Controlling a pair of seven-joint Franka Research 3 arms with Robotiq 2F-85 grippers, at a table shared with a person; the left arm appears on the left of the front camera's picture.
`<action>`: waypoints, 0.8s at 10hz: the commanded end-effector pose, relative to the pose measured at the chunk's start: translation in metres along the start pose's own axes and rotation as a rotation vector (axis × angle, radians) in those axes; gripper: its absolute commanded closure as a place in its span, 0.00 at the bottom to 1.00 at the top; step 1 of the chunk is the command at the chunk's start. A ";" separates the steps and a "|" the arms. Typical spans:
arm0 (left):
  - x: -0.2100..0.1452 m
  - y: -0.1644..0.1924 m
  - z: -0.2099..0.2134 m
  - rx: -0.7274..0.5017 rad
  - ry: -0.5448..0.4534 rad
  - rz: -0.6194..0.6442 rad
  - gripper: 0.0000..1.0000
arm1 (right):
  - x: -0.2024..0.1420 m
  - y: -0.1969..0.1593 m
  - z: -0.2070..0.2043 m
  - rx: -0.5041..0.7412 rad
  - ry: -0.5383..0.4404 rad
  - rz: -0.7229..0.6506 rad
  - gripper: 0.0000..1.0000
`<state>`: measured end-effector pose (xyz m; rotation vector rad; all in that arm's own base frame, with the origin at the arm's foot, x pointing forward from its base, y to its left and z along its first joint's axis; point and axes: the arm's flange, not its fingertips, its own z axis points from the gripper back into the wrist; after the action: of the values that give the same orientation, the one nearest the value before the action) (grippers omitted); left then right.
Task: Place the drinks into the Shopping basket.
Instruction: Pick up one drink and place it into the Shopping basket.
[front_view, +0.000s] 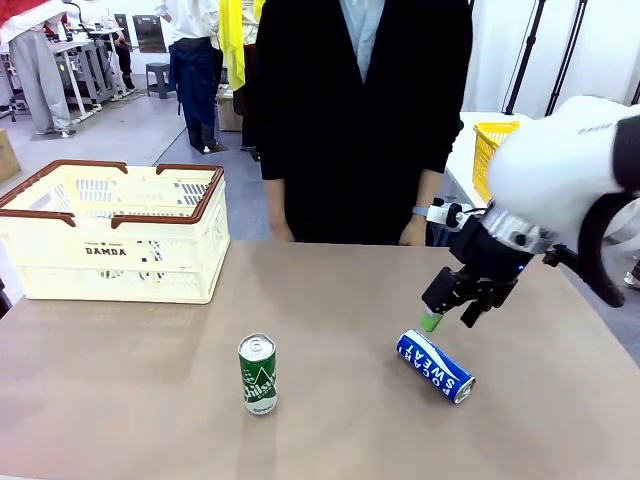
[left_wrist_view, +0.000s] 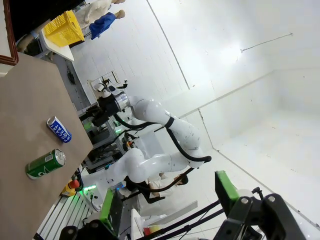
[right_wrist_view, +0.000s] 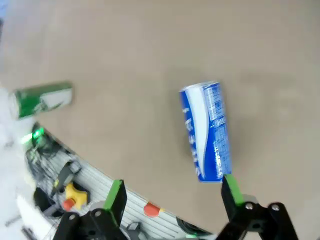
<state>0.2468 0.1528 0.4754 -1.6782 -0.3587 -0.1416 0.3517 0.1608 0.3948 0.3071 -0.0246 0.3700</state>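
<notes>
right tool (front_view: 450, 318): released, jaws apart, nothing between them. it hovers just over the far end of the blue slim metal can with white "pocari sweat" lettering (front_view: 436, 366). the can lies on its side, at a slant, on the right part of the brown bench (front_view: 120, 420).

step in hand, as judged: picking up this can.
- in the right wrist view the can sits close to one finger, not midway, so centre the tool over the mid-length first.
- set the jaws across the round body, not along its axis.
- close gently, since a can on its side may roll.

green slim metal can with white script and silver top (front_view: 258, 374): upright, near the bench's middle front, well apart from the blue one.

room: the cream-white slotted plastic basket with brown rim (front_view: 205, 200) stands at the far left with its top open. the carry crosses the whole bench, so lift high enough to pass the green can and the rim. the person's hands (front_view: 413, 236) rest at the far edge just behind the tool, so avoid swinging back.

left tool (left_wrist_view: 167, 205): released, empty, held off the bench.
</notes>
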 end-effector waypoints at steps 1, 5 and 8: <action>0.000 -0.003 -0.001 -0.026 -0.011 -0.012 0.00 | 0.008 -0.006 -0.038 -0.149 0.015 -0.107 0.00; 0.000 -0.003 -0.001 -0.026 -0.011 -0.012 0.00 | 0.008 -0.027 -0.051 -0.129 -0.001 -0.102 0.00; 0.000 -0.003 -0.001 -0.026 -0.011 -0.012 0.00 | 0.012 -0.018 -0.055 -0.155 0.026 0.260 0.00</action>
<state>0.2468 0.1528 0.4753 -1.6783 -0.3587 -0.1412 0.3727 0.1650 0.3390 0.1839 -0.0175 0.4819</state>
